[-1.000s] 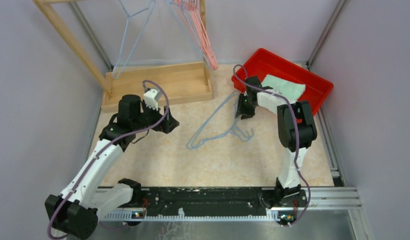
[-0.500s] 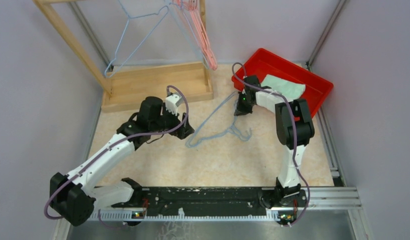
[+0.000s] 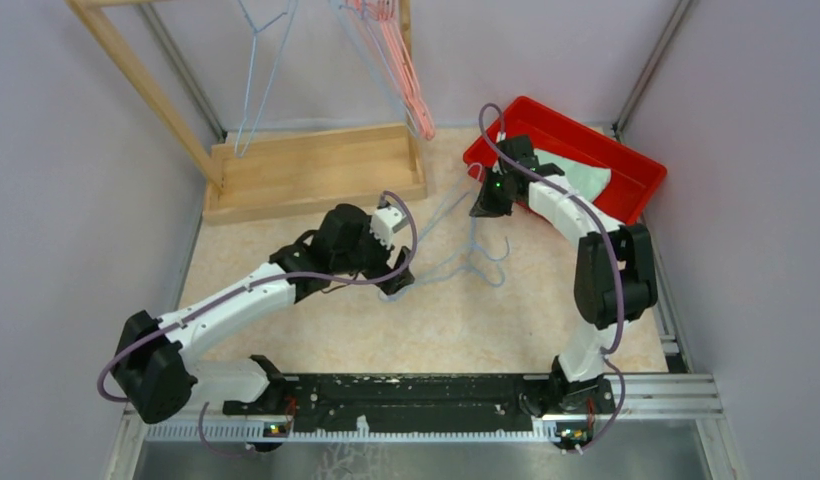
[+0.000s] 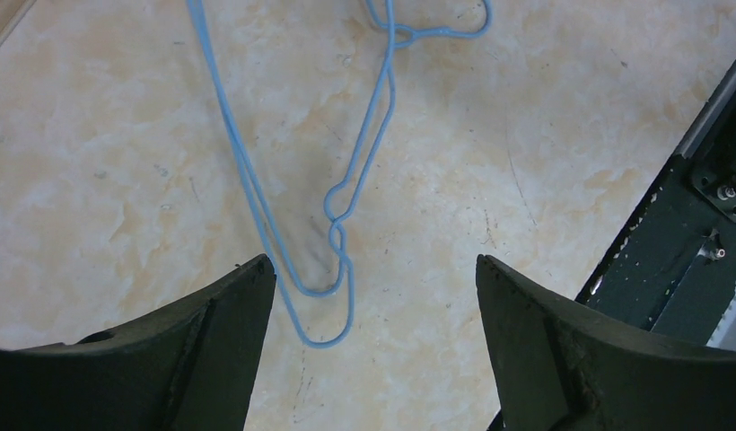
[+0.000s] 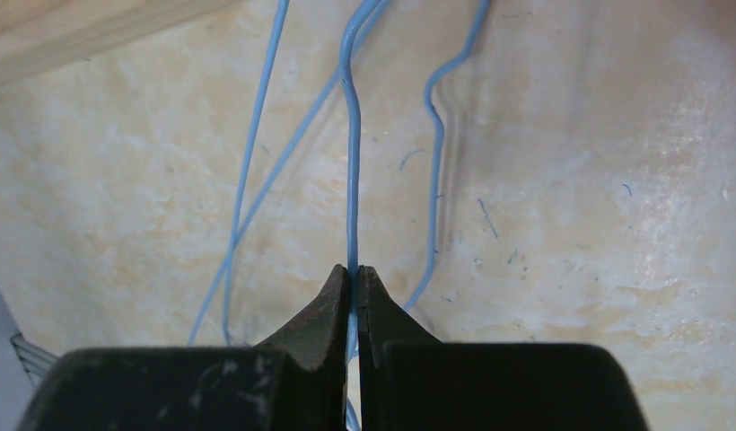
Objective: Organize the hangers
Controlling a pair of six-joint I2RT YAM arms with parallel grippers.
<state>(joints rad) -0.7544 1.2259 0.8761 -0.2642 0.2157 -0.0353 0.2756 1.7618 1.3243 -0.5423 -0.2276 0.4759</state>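
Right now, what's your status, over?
Right end effector shut on blue hanger. Left end effector open above blue hangers on table. Nothing in the way.

No words, numbers, labels or signs can be read in any of the views.
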